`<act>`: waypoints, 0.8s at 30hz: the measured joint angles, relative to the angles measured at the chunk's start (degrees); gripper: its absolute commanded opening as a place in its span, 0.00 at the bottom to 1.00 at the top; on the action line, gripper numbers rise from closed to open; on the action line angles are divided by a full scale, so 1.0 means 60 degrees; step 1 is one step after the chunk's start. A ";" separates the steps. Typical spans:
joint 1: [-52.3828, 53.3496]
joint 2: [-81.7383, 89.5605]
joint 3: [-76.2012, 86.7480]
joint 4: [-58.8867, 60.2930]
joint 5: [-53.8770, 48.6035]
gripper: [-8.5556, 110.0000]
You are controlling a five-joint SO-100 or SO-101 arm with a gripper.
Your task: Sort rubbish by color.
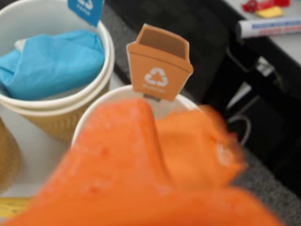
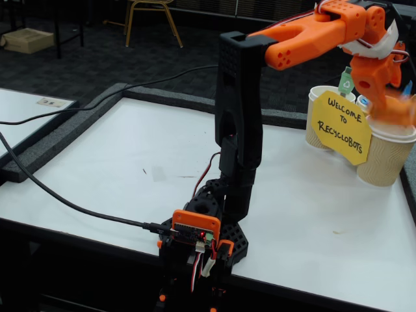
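In the wrist view a light blue wad (image 1: 51, 63) lies inside a tan cup (image 1: 61, 123) at the upper left. An orange wad (image 1: 202, 146), blurred, hangs over the mouth of a second cup (image 1: 110, 96) that carries an orange bin sign (image 1: 159, 63). My orange gripper (image 1: 160, 155) fills the lower foreground and merges with the wad in the blur, so how its jaws stand is unclear. In the fixed view the gripper (image 2: 394, 107) hovers just above the rim of the right-hand cup (image 2: 385, 159), with the orange wad (image 2: 400, 112) at its tip.
A yellow "Welcome to Recyclobots" card (image 2: 341, 127) leans on the cups, and a further cup (image 2: 317, 123) with a green sign (image 2: 348, 83) stands behind it. The table edge (image 2: 409, 195) runs close to the right of the cups. A marker (image 1: 268, 27) lies beyond them.
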 measured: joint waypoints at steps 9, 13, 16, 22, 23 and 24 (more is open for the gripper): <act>-0.0044 0.0000 0.0000 0.0352 0.0000 0.14; -0.0220 -0.0015 -0.0674 0.1230 0.0000 0.10; -0.0454 -0.0015 -0.1772 0.1948 0.0000 0.07; -0.1304 0.0923 -0.2900 0.3267 0.0000 0.07; -0.1523 0.1201 -0.2959 0.3530 0.0000 0.07; -0.1743 0.1494 -0.2974 0.3765 0.0000 0.07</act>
